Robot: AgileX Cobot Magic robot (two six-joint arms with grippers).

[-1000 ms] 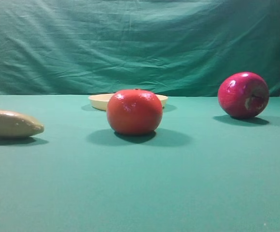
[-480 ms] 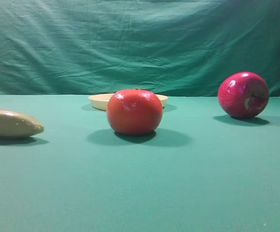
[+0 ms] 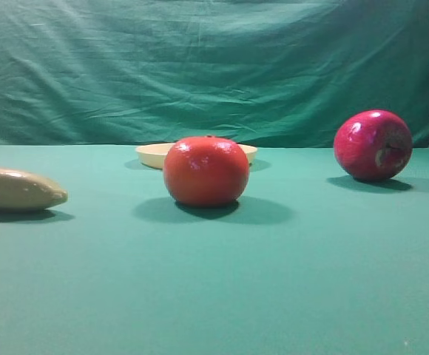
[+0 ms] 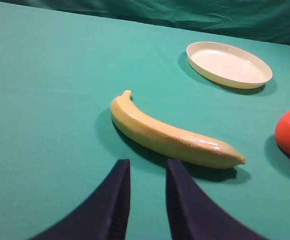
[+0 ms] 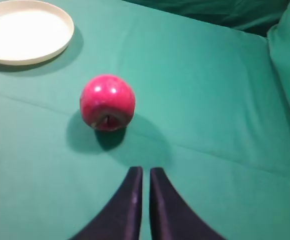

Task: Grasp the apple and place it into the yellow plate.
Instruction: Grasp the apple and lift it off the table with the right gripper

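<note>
The glossy magenta-red apple (image 3: 373,146) rests on the green cloth at the right, its stem dimple turned sideways. In the right wrist view the apple (image 5: 107,101) lies a little ahead and left of my right gripper (image 5: 146,170), whose dark fingers are slightly open with nothing between them. The pale yellow plate (image 3: 155,154) lies at the back centre, partly hidden behind an orange-red fruit; the plate (image 5: 25,31) is bare in the right wrist view. My left gripper (image 4: 146,167) hangs narrowly open and holds nothing, just short of a banana. No arm shows in the exterior view.
An orange-red tomato-like fruit (image 3: 205,171) stands mid-table in front of the plate. A pale banana (image 4: 172,134) lies at the left, also seen as the banana (image 3: 15,188) in the exterior view. A wrinkled green backdrop (image 3: 214,66) closes off the rear.
</note>
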